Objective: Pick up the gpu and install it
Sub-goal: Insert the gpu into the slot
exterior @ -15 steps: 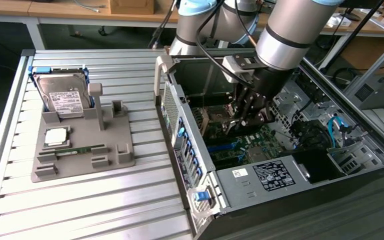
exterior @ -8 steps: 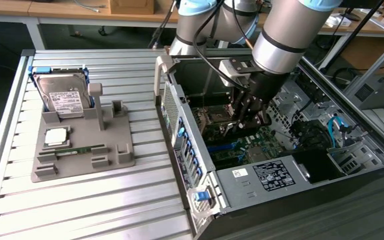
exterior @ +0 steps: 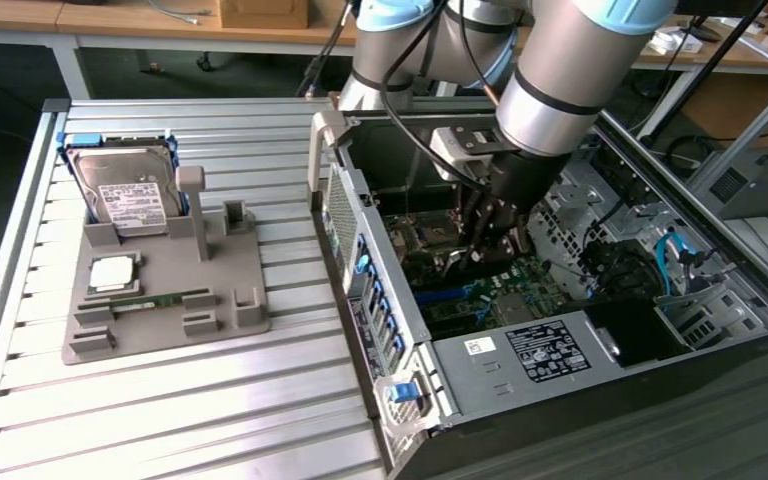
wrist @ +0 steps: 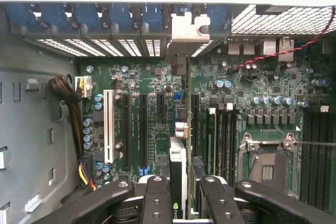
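Note:
The gpu (wrist: 178, 153) is seen edge-on, standing upright over the motherboard (wrist: 152, 85) among the long expansion slots. Its pale metal end bracket (wrist: 187, 27) sits against the row of rear slot openings in the case wall. My gripper (wrist: 186, 195) is shut on the gpu, with one black finger (wrist: 157, 198) on each side of the card's edge. In the exterior view my gripper (exterior: 488, 238) reaches down inside the open computer case (exterior: 357, 215), just above the motherboard.
A white PCI slot (wrist: 109, 124) and black slots lie beside the card, with the processor socket (wrist: 268, 163) and memory slots on the other side. On the slatted table, a grey holder (exterior: 157, 310) carries a hard drive (exterior: 128, 190), a processor and a green memory stick.

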Available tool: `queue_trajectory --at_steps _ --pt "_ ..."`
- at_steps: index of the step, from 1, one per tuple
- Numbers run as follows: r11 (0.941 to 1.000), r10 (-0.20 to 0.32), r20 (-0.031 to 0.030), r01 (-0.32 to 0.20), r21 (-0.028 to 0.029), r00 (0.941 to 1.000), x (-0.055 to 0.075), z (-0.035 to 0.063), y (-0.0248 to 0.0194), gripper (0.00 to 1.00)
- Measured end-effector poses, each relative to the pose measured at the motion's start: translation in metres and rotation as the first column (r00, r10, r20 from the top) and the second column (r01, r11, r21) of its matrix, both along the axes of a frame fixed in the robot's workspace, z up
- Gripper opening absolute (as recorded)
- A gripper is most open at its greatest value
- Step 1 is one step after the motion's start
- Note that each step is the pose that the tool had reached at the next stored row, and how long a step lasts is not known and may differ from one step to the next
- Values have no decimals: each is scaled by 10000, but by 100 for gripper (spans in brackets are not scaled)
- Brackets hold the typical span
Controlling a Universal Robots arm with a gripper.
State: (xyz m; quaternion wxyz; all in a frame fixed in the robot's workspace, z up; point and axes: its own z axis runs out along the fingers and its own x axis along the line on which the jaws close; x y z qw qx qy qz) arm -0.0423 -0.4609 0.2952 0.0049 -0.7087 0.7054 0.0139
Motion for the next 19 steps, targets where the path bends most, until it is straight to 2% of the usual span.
queue_trajectory --at_steps 5,19 --pt "10000 0 0 0 0 10000 -54 -27 0 27" --pt "10000 -2 0 2 -1 10000 -100 -67 -1 27"
